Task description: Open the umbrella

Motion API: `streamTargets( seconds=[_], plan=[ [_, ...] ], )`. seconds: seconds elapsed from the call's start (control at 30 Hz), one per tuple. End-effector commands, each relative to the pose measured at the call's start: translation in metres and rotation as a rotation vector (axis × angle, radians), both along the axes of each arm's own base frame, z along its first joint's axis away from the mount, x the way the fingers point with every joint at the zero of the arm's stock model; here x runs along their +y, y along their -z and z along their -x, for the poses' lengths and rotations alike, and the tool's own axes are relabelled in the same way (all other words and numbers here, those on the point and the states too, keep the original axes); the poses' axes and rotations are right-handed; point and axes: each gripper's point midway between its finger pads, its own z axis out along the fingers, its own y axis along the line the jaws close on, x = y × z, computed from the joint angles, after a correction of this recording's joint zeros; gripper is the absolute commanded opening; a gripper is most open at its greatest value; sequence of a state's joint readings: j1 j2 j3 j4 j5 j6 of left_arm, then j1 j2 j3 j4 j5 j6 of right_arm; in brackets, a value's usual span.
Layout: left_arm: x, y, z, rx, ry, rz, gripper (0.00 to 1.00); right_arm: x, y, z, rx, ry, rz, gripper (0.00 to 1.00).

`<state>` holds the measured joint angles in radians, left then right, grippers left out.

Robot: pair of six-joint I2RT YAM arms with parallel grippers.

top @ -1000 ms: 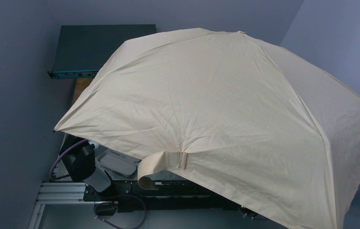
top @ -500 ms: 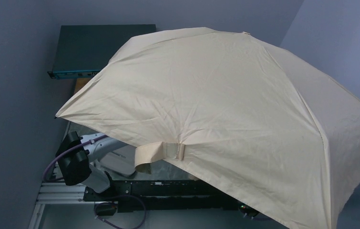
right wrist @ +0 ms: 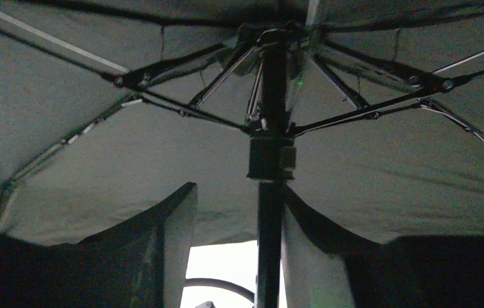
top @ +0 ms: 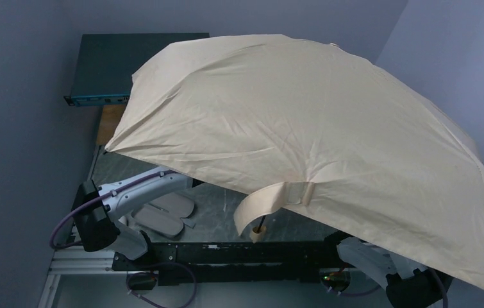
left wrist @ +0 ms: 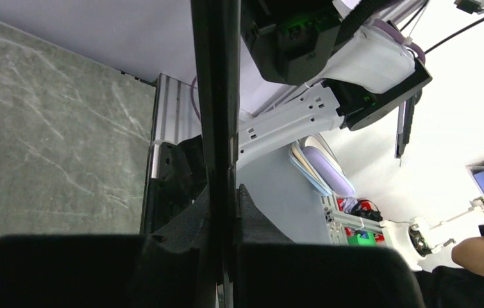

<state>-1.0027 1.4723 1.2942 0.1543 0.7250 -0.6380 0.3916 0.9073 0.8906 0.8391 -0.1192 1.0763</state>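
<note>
Grey-blue walls boxed in the marbled bench (top: 223, 208), and over nearly all of it spread the tan umbrella (top: 303, 122), fully unfurled and leaning, its cream handle (top: 258, 233) down near the bench's front edge and its strap (top: 271, 199) hanging loose. A second before, the canopy sat lower and hid the handle and the right arm (top: 374, 260). It had since tipped up at the near side and shifted rightward, so both showed. The left arm (top: 143, 187), as before, reached out under the cloth. Its wrist view showed the left tool (left wrist: 221, 212) pinched shut on a black rod, most likely the umbrella's shaft. The right tool (right wrist: 239, 212) had loosened: its fingers stood partly apart on either side of the shaft (right wrist: 270, 244), holding nothing, under ribs (right wrist: 181, 112) braced fully outward. I judged the opening itself done, with the weight passing from right to left; a slack grip could let the top-heavy canopy roll.
</note>
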Motion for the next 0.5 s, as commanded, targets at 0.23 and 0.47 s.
streamTargets(
  seconds=[0.23,0.47],
  plan=[
    [0.001,-0.045,-0.019,-0.133,-0.094,0.056,0.00,-0.004,-0.011,0.024,-0.006,0.056,0.122,0.58],
    [0.001,-0.039,-0.017,-0.147,-0.092,0.043,0.00,-0.008,-0.002,0.008,0.128,0.137,0.228,0.58]
  ],
)
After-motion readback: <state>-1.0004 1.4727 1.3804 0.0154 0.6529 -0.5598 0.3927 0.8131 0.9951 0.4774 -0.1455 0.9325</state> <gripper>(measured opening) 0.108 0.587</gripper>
